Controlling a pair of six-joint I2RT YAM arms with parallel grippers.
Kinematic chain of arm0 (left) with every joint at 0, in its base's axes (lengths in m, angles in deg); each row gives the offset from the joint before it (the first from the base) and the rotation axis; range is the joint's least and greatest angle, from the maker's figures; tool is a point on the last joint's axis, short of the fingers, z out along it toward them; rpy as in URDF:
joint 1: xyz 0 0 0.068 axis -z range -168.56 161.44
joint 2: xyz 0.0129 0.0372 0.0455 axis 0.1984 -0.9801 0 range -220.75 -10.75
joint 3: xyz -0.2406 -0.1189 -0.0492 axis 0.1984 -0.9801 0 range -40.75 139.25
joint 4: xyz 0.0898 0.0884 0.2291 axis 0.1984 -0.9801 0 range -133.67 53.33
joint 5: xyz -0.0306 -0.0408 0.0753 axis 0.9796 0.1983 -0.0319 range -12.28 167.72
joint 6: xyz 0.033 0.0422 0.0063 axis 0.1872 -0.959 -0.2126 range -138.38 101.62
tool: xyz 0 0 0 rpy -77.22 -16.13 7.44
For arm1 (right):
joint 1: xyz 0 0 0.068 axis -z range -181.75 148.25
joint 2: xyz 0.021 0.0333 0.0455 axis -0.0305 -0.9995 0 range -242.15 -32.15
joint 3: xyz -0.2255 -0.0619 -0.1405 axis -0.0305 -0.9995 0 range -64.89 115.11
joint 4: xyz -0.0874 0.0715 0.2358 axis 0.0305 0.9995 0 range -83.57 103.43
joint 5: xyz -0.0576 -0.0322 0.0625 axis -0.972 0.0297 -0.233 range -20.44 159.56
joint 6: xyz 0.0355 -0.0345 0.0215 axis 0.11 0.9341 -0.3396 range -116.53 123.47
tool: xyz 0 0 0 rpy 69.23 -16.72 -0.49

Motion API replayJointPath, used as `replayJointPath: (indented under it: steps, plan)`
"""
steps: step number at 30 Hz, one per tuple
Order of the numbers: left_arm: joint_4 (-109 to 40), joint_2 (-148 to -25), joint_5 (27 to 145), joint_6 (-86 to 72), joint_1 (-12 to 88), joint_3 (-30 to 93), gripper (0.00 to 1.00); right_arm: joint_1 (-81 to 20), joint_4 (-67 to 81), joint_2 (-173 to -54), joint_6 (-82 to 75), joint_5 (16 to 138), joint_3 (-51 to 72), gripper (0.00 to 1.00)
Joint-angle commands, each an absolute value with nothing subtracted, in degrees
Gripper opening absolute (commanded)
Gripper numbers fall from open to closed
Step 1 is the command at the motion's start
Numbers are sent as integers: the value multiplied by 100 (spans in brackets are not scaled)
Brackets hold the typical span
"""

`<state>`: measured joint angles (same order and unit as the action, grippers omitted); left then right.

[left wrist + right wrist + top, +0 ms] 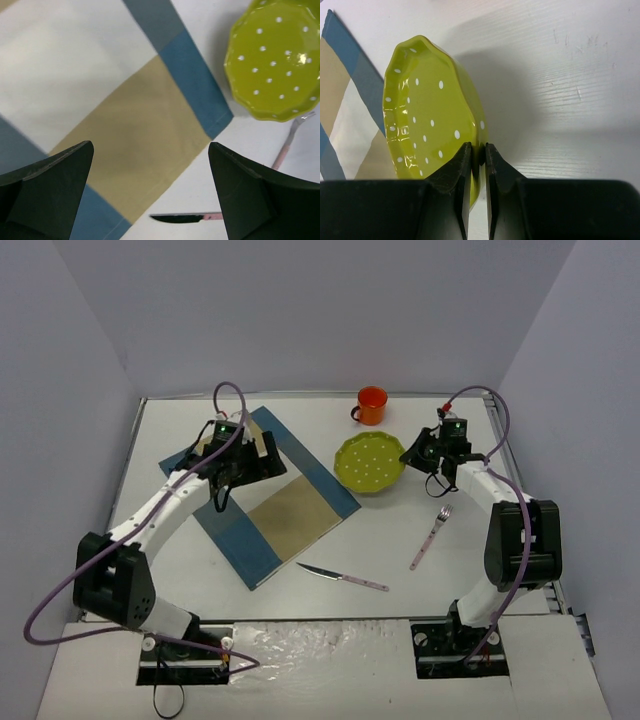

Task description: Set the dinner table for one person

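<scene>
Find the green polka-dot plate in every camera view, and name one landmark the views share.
Top external: green plate right of centre, just under the orange mug in the picture, its right rim at the right end effector.
Left wrist: top right corner.
Right wrist: left of centre, rim pinched between the end effector's fingers.
Shared landmark: the blue-and-tan placemat, left of the plate in all three.

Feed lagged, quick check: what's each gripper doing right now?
Left gripper: open, empty, over the placemat.
Right gripper: shut on the plate rim.
</scene>
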<state>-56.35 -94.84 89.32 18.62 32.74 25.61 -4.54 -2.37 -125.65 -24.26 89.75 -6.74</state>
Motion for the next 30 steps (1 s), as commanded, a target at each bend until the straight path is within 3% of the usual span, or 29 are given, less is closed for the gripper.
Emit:
replayJointPath:
  steps: [1, 11, 17, 30]
  plan:
    - [-4769, -10127, 9038, 2606, 3741, 3196, 97, -474, -1298, -12224, -2869, 9583, -564, 0]
    - [-3931, -11695, 9293, 3288, 4168, 4064, 97, -457, -1537, -12207, -3080, 9839, -697, 0]
    - [-3764, -12241, 9348, 3534, 4302, 4382, 91, -462, -1546, -12160, -3101, 9903, -735, 0]
    - [-3322, -12446, 9487, 3701, 4407, 4433, 62, -484, -1709, -11990, -3308, 9960, -903, 0]
